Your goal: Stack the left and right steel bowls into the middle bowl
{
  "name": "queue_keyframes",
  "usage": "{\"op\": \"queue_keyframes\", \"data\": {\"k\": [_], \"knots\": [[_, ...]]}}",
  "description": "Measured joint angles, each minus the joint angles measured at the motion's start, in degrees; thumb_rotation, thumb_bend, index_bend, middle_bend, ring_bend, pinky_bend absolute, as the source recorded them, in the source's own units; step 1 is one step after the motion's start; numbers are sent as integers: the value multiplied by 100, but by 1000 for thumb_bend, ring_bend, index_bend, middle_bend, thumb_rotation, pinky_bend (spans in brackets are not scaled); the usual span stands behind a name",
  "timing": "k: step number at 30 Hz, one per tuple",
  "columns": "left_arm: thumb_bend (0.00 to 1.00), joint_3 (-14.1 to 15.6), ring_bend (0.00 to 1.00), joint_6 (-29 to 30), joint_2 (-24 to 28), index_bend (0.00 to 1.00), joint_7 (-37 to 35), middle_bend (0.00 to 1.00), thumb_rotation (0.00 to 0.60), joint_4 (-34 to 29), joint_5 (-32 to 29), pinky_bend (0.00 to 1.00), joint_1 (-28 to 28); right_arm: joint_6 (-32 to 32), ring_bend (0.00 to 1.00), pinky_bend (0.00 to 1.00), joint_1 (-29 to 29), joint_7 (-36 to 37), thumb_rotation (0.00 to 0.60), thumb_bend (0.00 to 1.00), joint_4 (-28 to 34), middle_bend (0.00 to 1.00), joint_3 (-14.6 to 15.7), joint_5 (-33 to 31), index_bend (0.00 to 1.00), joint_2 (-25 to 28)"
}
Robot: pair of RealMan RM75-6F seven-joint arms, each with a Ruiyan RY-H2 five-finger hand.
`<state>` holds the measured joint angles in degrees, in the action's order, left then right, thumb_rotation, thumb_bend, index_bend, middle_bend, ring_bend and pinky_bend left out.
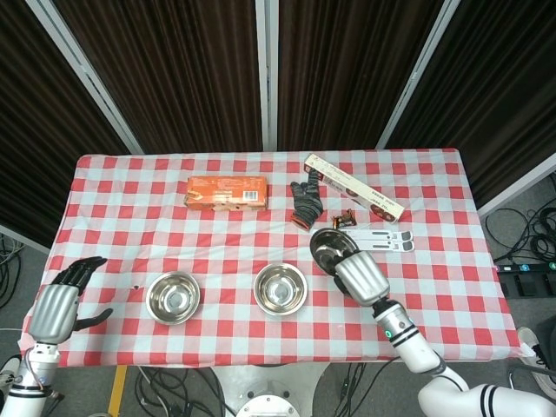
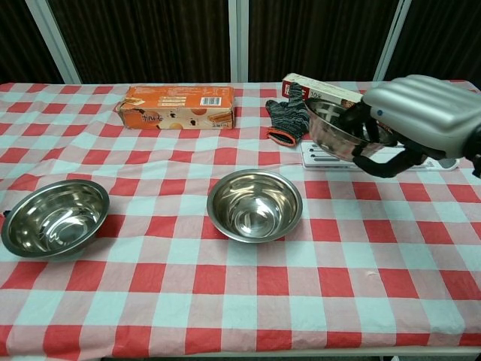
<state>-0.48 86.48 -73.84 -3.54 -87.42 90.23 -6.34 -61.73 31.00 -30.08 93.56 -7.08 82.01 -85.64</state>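
Nearest my chest camera: bare checked cloth on the worktop (image 2: 248, 301), then the middle bowl (image 2: 255, 204), upright, resting on the cloth. I take that bowl as my landmark.

Left bowl (image 2: 55, 216): left of the middle bowl, well apart from it, upright on the worktop, about level with it.

Right bowl (image 2: 337, 129): right of and beyond the middle bowl, lifted off the cloth and tilted, its mouth tipped away from the middle bowl. My right hand (image 2: 421, 116) grips it by the rim, dark fingers (image 2: 362, 124) curled over the edge, thumb below. In the head view the bowl sits just at the tip of that hand, not yet over the middle bowl.

Left hand (image 1: 62, 301): far left of the middle bowl, past the left bowl, at the worktop's edge. Released, fingers apart, holding nothing, touching no bowl. Not seen in the chest view.

Behind the middle bowl: orange box (image 2: 178, 107) back-left; dark glove (image 2: 289, 116) back-right; long white box (image 1: 354, 199) beyond the glove; flat white tool (image 1: 380, 239) on the cloth under the raised bowl.
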Motion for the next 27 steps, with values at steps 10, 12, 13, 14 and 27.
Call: {"op": "queue_keyframes", "data": {"k": [10, 12, 13, 14, 27], "knots": [[125, -8, 196, 14, -14, 233, -172, 272, 600, 147, -99, 307, 60, 370, 506, 656, 446, -690, 600, 515, 284, 583, -31, -219, 684, -545], [125, -9, 197, 12, -16, 233, -209, 272, 600, 177, -117, 307, 69, 429, 506, 656, 495, -740, 600, 515, 266, 583, -4, -304, 684, -633], [126, -10, 197, 6, -21, 233, -232, 272, 600, 198, -130, 307, 74, 461, 506, 656, 522, -757, 600, 514, 247, 583, 13, -345, 685, -674], [125, -10, 197, 1, -26, 233, -245, 272, 600, 214, -138, 308, 76, 477, 506, 656, 537, -763, 600, 503, 235, 582, 21, -362, 687, -691], [125, -27, 197, -7, -71, 233, -391, 272, 600, 343, -166, 308, 93, 1080, 19, 118, 825, -477, 600, 0, 276, 103, 139, -705, 73, -551]]}}
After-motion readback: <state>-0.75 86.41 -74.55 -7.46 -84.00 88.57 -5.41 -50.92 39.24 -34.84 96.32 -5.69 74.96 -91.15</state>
